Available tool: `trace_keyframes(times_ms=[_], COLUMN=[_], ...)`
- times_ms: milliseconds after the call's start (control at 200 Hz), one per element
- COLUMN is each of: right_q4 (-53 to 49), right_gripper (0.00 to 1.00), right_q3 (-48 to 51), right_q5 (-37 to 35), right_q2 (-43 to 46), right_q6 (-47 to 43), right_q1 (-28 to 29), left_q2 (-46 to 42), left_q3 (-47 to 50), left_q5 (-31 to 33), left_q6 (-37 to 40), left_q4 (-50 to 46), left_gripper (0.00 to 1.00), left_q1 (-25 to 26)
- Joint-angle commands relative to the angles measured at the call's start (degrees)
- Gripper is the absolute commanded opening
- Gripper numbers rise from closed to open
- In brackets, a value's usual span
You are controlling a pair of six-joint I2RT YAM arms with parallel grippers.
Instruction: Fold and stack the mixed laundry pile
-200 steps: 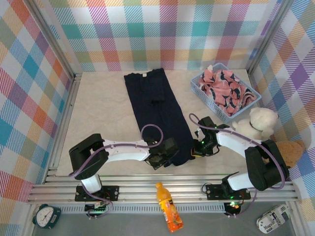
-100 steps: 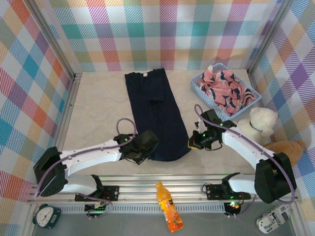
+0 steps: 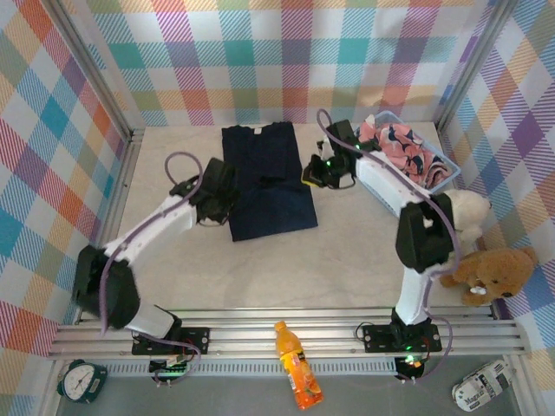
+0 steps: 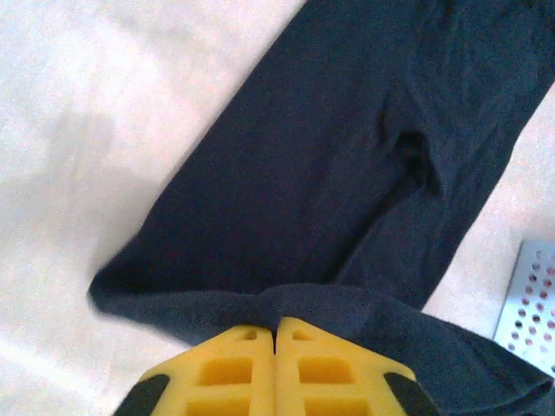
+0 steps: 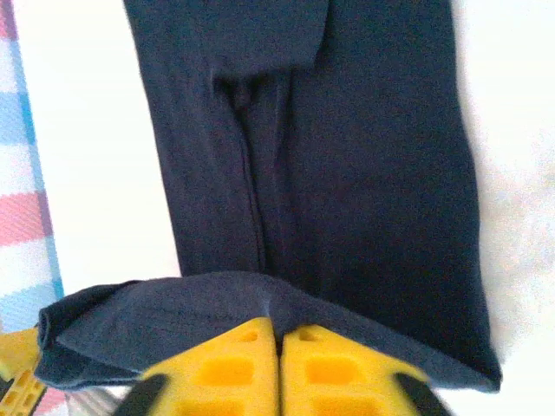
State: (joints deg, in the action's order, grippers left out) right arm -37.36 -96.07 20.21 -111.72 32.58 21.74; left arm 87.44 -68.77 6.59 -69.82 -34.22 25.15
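Though full-length before, shirt [image 3: 269, 178] now seemingly doubled.

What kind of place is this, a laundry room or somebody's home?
Probably a staged robot test booth, not a home: plaid panel walls, metal rails, and a table with a shirt, a laundry basket and teddy bears as props.
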Motion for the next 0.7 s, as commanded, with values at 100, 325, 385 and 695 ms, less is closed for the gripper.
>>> trace_keyframes(times_ms=[100,325,385,695], right_q4=[-5.13,1.16,2.67,3.64], right_gripper=[0.74,0.76,0.75,0.49], right_q3=[-19.52,-0.45,5.76,20.65], right_q5=[-3.21,-3.2,-2.65,-0.98], right_q2=[-12.99,-0.39,3.08,8.44], right_q6=[1.13,-2.75,-3.22,-9.52], right_q1=[-2.39,-2.41,-2.32,-1.64], left_q2=[19.87,19.24,15.69,-0.68], left_q3=[-21.17,-21.48,-16.37,7.53], left_q5=[-6.5,-8.88,-9.0,-5.43], left_q6=[14.99,19.66,18.83,9.09], left_q4=[-4.44,-4.47,-2.83,3.11], left_gripper=[1.0,1.0,1.0,0.96], left_q1=[-6.39,-5.23,-3.8,2.21])
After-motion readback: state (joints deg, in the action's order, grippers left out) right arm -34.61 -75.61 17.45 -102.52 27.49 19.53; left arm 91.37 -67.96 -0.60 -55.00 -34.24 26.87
